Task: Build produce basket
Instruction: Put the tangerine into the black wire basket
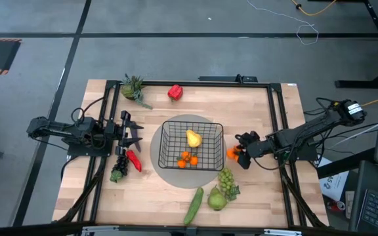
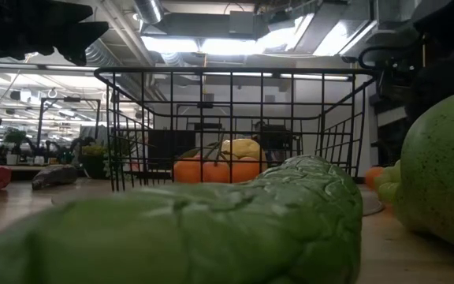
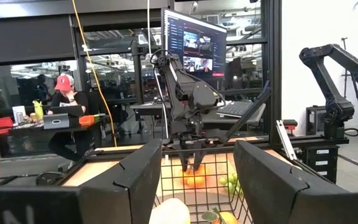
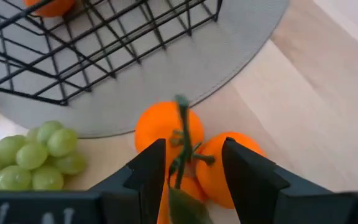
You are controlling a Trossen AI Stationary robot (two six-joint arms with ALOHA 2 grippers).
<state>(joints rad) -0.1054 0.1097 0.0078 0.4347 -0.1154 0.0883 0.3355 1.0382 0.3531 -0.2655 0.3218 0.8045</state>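
No text, label, brand, number or sign can be read anywhere, except the white letters "AN" on the gripper finger at the bottom left of the left wrist view.

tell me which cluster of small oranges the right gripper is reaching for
The small oranges outside the black wire-mesh basket, at, under the right gripper; the other cluster lies inside.

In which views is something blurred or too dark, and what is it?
Low view: the cucumber and pear sit close to the lens and are blurred, and ceiling lights glare behind the basket. Right wrist view: the grapes look soft. High view: evenly lit and sharp.
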